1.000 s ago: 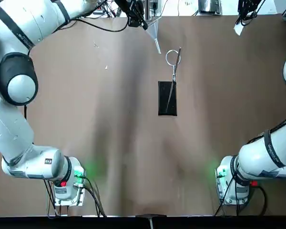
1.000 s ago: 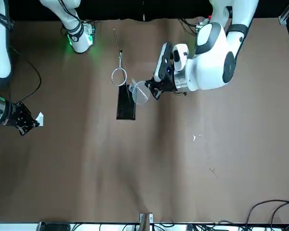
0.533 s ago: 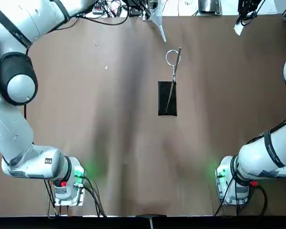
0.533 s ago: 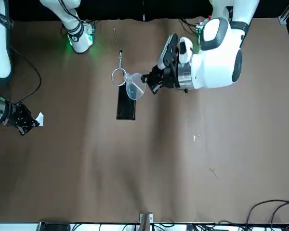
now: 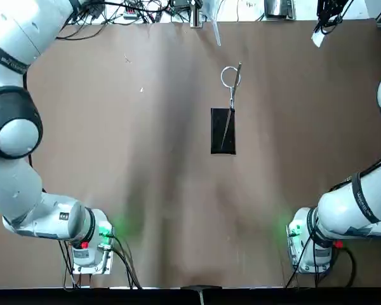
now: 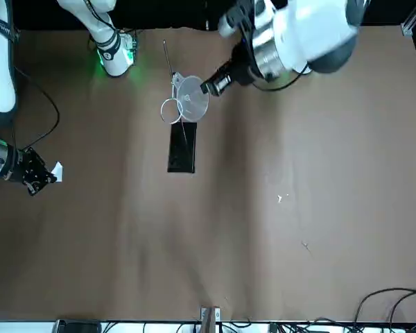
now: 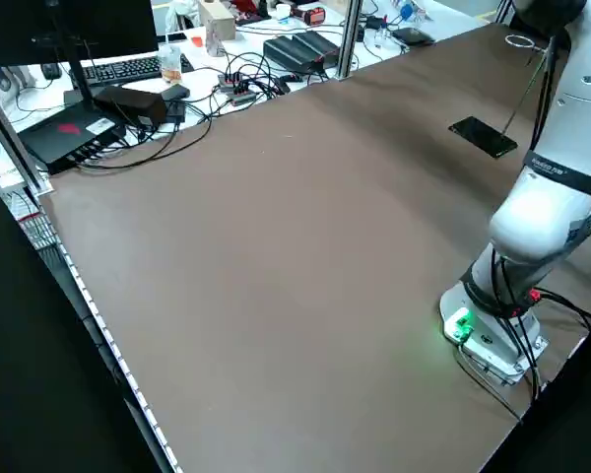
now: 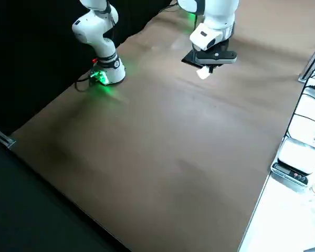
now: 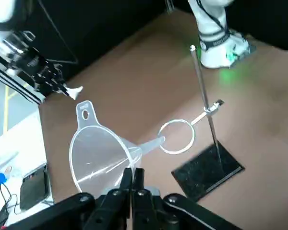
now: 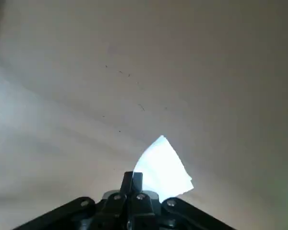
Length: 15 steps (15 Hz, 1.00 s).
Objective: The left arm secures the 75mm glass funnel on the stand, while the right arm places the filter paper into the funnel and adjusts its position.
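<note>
Left gripper (image 9: 132,179): fingers clamped on rim of glass funnel (image 9: 105,153), held tilted near wire ring of stand (image 9: 209,172). Right gripper (image 10: 132,182): closed on filter paper (image 10: 163,167), well apart from stand. Open tabletop (image 5: 159,190) between stand and robot-side edge. Left arm band (image 7: 566,174): "FRANKA RESEARCH 3", partly legible.

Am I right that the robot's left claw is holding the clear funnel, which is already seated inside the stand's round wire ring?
Not quite: the left wrist view shows the clear, cone-shaped funnel outside the round metal wire ring, not seated in it. The left claw is indeed holding it.
</note>
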Each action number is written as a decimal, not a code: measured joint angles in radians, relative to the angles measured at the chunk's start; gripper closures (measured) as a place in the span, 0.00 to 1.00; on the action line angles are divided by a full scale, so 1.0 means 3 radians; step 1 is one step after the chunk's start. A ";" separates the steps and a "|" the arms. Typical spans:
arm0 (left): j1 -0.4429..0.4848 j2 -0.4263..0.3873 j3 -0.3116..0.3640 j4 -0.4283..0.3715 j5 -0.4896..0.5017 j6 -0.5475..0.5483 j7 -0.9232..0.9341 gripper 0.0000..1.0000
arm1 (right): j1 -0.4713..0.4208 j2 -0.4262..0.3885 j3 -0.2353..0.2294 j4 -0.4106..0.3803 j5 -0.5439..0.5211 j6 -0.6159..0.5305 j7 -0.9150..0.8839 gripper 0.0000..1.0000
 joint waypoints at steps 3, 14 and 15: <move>-0.0162 -0.0076 -0.0001 -0.0001 0.0305 0.0024 -0.0193 0.97 | 0.0000 0.0000 0.0000 0.0000 0.0000 0.0000 0.0000 0.99; -0.0412 -0.0083 0.0000 -0.0071 0.1018 0.0079 -0.0544 0.97 | 0.0000 0.0000 0.0000 0.0000 0.0000 0.0000 0.0000 0.99; -0.0439 -0.0052 0.0002 -0.0081 0.1022 0.0123 -0.0544 0.97 | 0.0000 0.0000 0.0000 0.0000 0.0000 0.0000 0.0000 0.99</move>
